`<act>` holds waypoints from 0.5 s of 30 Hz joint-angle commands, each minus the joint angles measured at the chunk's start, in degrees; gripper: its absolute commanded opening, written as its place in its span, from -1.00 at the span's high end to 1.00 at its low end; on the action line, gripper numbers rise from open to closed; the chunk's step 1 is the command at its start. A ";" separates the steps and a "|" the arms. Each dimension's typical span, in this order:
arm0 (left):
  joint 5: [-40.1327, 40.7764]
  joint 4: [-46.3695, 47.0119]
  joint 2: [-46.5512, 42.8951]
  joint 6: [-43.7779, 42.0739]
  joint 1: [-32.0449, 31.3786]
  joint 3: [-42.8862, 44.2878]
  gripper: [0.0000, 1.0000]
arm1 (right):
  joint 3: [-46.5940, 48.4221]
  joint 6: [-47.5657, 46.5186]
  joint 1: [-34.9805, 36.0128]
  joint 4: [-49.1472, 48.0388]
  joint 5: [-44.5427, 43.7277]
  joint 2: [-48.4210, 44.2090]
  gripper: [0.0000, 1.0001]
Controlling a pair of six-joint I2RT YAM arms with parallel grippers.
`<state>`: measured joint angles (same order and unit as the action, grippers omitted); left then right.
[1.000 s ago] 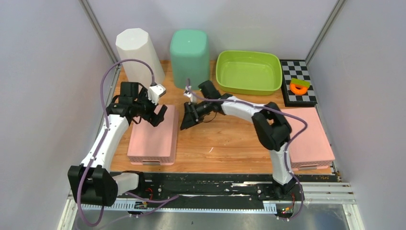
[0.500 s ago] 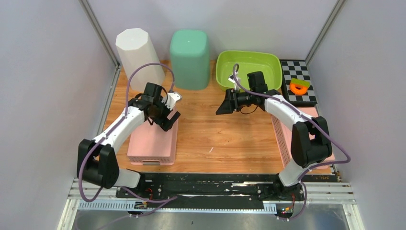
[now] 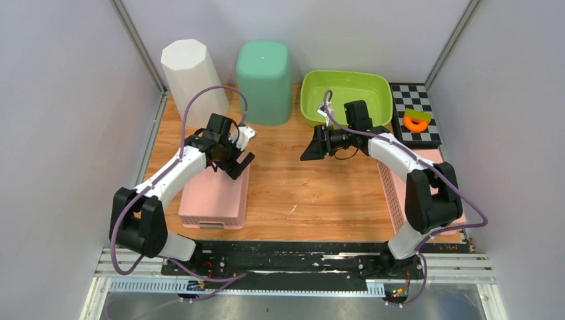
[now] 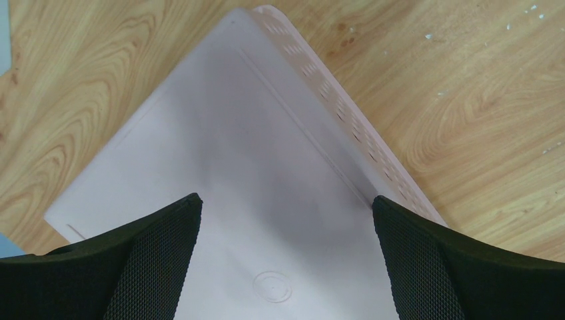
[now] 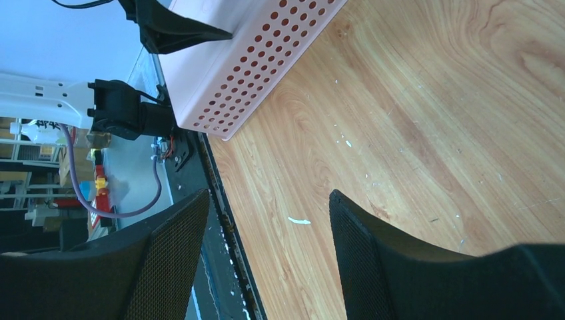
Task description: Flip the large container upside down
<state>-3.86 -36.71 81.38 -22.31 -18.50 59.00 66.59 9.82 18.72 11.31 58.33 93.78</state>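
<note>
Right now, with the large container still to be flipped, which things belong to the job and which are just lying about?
Job: green tub, the only one open side up; right tool; left tool.

Lying about: white bin; teal bin; left pink basket; right pink basket; checkered board; orange ring.

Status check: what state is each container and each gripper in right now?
left pink basket: upside down, base up.
right pink basket: upside down.
white bin: upside down.
teal bin: upside down.
green tub: upright, open, empty.
left gripper: open, above the left pink basket.
right gripper: open, holding nothing.
</note>
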 commanded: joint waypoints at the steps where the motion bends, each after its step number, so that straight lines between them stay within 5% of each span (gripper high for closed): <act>1: 3.76 0.92 4.98 0.20 -0.57 -2.66 -1.00 | -1.44 -0.82 -0.53 -1.42 1.75 -0.36 -0.39; 15: 6.90 2.53 9.11 -3.40 3.13 1.72 -1.00 | -3.13 0.65 -1.80 -3.62 1.40 -0.53 -0.39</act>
<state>-0.36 -29.95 86.24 -22.70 -17.37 62.28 64.34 10.07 18.26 9.21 58.57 93.78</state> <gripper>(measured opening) 0.999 0.692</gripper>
